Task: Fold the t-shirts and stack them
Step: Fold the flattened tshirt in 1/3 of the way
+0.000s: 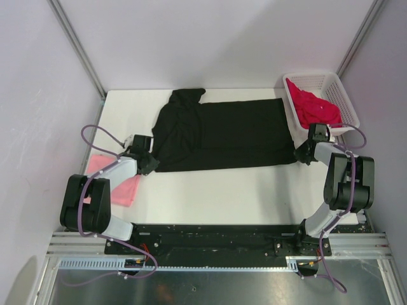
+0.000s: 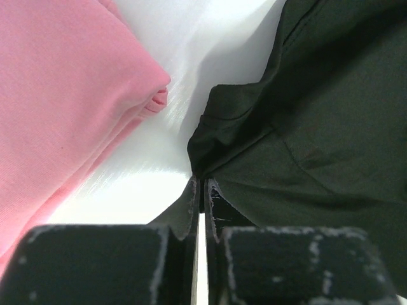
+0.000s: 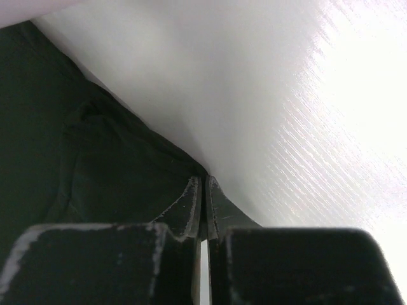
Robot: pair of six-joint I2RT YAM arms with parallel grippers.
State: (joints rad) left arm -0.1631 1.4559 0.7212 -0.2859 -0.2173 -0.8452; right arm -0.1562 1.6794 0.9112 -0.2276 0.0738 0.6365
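Left gripper (image 2: 201,197) clamped near-left corner of black t-shirt (image 1: 222,133) | right gripper (image 3: 202,190) pinched near-right corner | shirt lay spread on table (image 1: 222,194) | pink t-shirt (image 1: 125,189) sat near left edge | crimson t-shirt (image 1: 315,108) filled white basket (image 1: 338,84)

Plain black t-shirt (image 1: 222,133) on the white counter (image 1: 210,197); left of it a light pink t-shirt (image 1: 124,187), right of it a crimson t-shirt (image 1: 311,108) in a white lattice basket (image 1: 342,94).
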